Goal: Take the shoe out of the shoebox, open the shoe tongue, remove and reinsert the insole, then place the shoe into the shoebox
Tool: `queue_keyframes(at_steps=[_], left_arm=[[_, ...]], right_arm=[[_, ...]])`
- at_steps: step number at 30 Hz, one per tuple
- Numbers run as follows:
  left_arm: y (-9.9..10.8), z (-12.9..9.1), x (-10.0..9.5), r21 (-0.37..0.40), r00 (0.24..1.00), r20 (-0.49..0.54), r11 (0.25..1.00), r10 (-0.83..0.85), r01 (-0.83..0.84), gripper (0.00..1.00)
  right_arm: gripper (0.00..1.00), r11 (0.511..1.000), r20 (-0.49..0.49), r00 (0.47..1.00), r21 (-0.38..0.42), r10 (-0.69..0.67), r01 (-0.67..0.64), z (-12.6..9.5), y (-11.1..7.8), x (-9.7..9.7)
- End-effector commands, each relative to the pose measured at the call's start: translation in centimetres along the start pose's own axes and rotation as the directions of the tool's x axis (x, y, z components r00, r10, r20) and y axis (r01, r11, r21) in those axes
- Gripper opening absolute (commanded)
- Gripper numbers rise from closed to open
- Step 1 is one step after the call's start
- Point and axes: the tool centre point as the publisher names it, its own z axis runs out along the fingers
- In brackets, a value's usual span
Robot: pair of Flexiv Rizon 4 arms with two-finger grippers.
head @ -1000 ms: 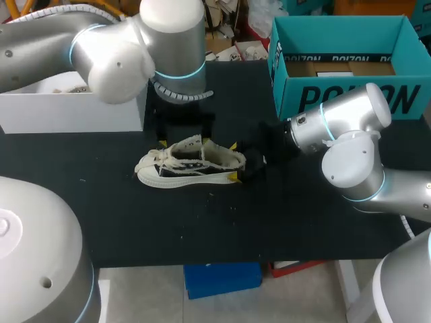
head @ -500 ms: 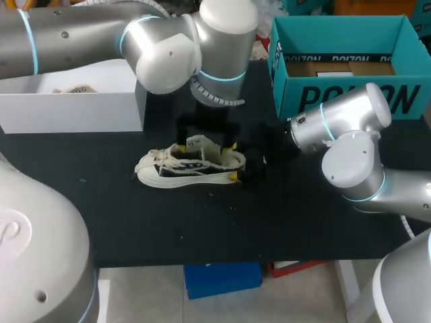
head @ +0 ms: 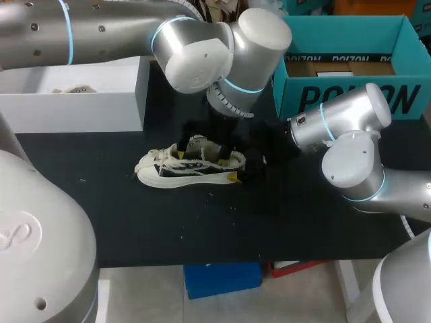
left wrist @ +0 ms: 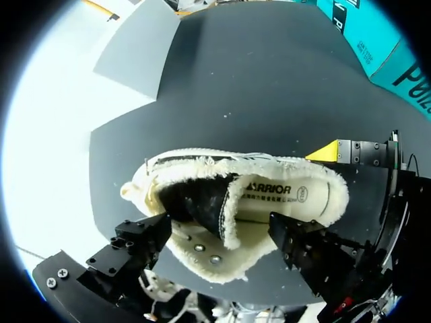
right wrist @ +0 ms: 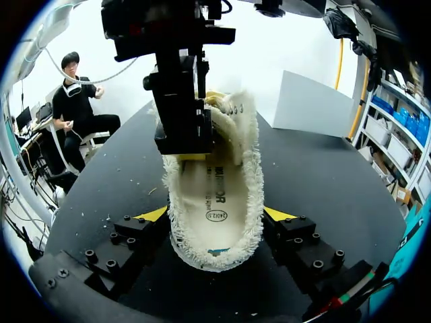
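Observation:
A cream low-top shoe [head: 188,165] with frayed edges lies on its sole in the middle of the black table, toe to the left. My right gripper [head: 236,163] is shut on its heel, with a yellow tip pressed against each side [right wrist: 215,217]. The printed insole [right wrist: 214,195] lies inside the shoe [right wrist: 229,134]. My left gripper [head: 202,139] hangs open right over the shoe's opening. In its own view its black fingers [left wrist: 138,245] straddle the near side wall of the shoe [left wrist: 236,202], beside the dark tongue [left wrist: 195,202]. The teal shoebox [head: 343,67] stands open at the back right.
A white box [head: 74,101] stands at the back left of the table [head: 202,229]. My left arm's thick links reach over the back middle, close to the shoebox's left wall. Bare black tabletop lies in front of the shoe.
My left arm has swung to the right and its gripper has come in over the shoe's opening. The shoe and my right arm have stayed where they were.

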Motion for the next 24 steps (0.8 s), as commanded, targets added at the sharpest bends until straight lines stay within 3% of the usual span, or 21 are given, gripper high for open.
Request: queue_keyframes(at_steps=[1,2,3,4,11,24], left_arm=[[-0.1,0.5,-0.2,-0.003,1.000,0.010,1.000,-0.006,0.006,0.36],[-0.2,0.6,-0.3,-0.003,1.000,0.015,1.000,-0.007,0.007,0.24],[-0.1,0.7,-0.3,-0.004,1.000,0.019,1.000,0.000,0.001,0.05],[-0.1,0.8,-0.4,-0.002,1.000,0.028,1.000,0.008,-0.008,0.00],[0.0,0.9,-1.0,0.010,0.999,0.020,0.999,0.035,-0.035,0.00],[-0.4,-0.9,-1.6,0.059,0.995,-0.080,0.997,0.063,-0.058,0.00]], right_arm=[[0.00,1.000,0.002,1.000,0.004,0.002,-0.002,0.3,-0.1,-0.2],[0.00,1.000,0.002,1.000,0.004,0.002,-0.002,0.3,-0.1,-0.2],[0.00,1.000,0.002,1.000,0.004,0.002,-0.002,0.3,-0.1,-0.2],[0.00,1.000,0.002,1.000,0.004,0.002,-0.002,0.3,-0.1,-0.2],[0.00,1.000,0.002,1.000,0.004,0.002,-0.002,0.3,-0.1,-0.2],[0.00,1.000,0.002,1.000,0.004,0.002,-0.002,0.3,-0.1,-0.2]])
